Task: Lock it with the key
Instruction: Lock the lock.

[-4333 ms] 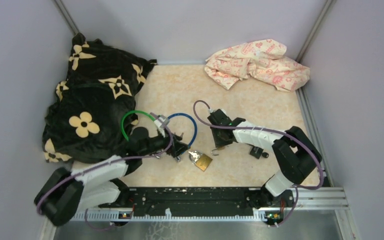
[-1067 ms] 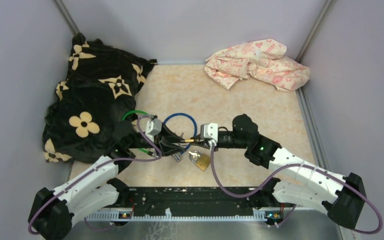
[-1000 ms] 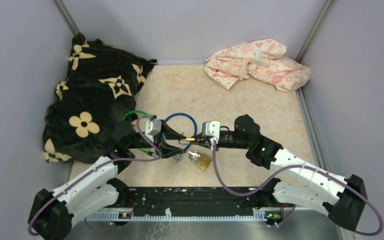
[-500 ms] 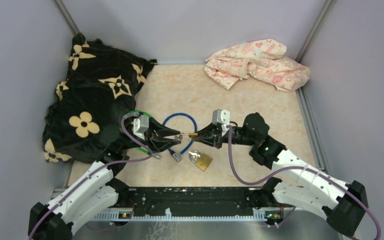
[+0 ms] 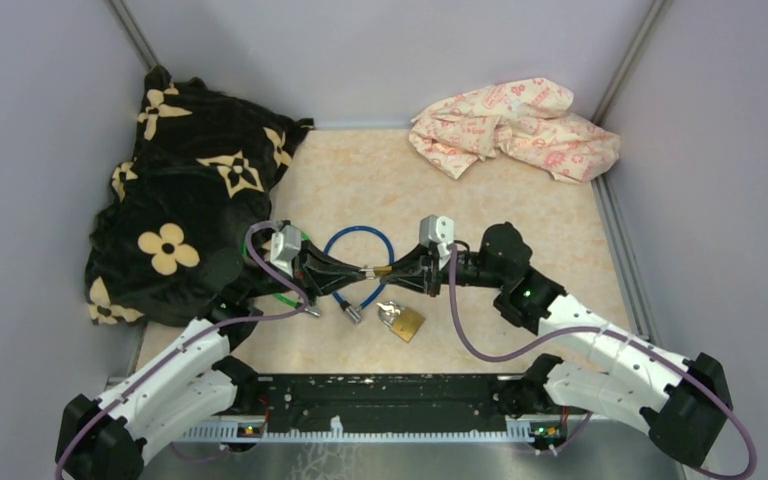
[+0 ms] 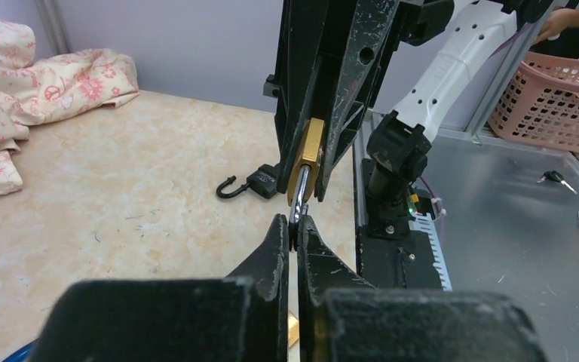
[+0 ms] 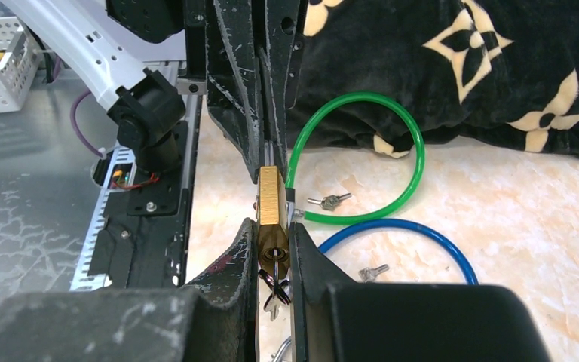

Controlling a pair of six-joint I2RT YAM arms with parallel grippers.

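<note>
While right tool (image 7: 273,253) grips the padlock (image 7: 270,197), left tool (image 6: 292,228) pinches its shackle (image 6: 300,196).

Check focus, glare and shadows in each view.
Top external: even, soft light, sharp throughout, faint shadows. Left wrist: left tool dark and slightly soft up close, brass padlock crisp. Right wrist: mottled reflections on the metal sheet.

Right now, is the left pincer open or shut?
Shut: the left pincer pinches the shackle of the brass padlock, which the right pincer holds.

Left arm (image 5: 175,362), right arm (image 5: 600,345) angled inward, jaws pinched tight, facing
</note>
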